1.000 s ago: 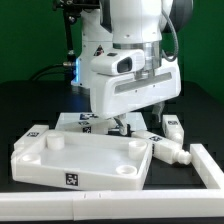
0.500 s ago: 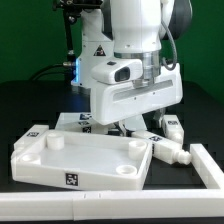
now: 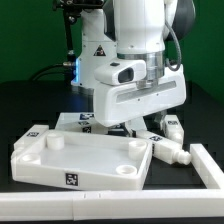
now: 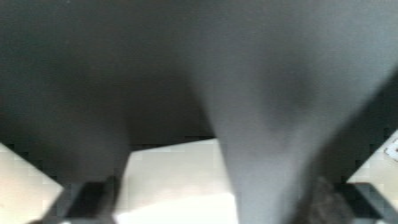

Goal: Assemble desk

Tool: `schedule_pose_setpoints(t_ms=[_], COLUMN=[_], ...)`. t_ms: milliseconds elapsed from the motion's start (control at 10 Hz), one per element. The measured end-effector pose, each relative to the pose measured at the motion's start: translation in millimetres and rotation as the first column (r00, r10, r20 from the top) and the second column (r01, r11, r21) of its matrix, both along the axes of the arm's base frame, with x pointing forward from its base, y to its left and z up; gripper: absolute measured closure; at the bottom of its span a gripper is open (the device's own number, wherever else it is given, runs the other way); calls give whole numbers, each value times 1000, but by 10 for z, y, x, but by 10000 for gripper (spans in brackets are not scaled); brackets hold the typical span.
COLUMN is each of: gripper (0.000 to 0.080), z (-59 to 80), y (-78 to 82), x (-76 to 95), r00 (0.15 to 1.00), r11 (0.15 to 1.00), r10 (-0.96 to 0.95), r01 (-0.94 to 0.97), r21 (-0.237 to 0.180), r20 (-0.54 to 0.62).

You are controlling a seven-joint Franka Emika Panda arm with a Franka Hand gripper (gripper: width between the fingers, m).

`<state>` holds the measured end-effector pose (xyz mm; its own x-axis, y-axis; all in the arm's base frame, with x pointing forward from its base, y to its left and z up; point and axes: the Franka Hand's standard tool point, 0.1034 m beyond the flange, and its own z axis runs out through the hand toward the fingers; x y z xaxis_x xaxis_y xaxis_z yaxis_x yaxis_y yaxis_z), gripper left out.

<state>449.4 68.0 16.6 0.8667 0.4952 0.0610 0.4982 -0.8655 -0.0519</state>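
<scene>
The desk's large white rimmed panel (image 3: 85, 160) lies flat at the front, with round holes in its corners. White tagged legs lie behind it and to the exterior view's right (image 3: 172, 152), (image 3: 173, 127). My gripper (image 3: 127, 129) hangs low just behind the panel's far edge, its fingertips mostly hidden by the hand. The wrist view is blurred: the two dark fingers (image 4: 80, 200) stand far apart at the frame's edges, and a grey upright shape (image 4: 267, 150) rises between them with a gap on each side. What that shape is I cannot tell.
A white raised border runs along the table's front (image 3: 100, 208) and the exterior view's right (image 3: 207, 170). More tagged white pieces lie behind the panel on the exterior view's left (image 3: 72, 121). The robot's base stands at the back.
The hand has sunk lower toward the table and shifted slightly to the exterior view's right. The panel and legs have not moved.
</scene>
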Motion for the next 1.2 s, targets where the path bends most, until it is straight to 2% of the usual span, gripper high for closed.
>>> schedule_pose_setpoints(t_ms=[100, 200, 400, 800, 1200], gripper=[371, 517, 517, 517, 515], z=[-1, -1, 2, 165, 156], y=[1, 1, -4, -54, -59], x=[-1, -1, -9, -487, -510], r00=[1000, 1000, 1000, 997, 995], r11=[1000, 1000, 1000, 997, 995], r10=[0, 0, -4, -80, -95], r01=[0, 0, 4, 80, 94], r21=[0, 0, 0, -10, -10], r20=[0, 0, 0, -20, -25])
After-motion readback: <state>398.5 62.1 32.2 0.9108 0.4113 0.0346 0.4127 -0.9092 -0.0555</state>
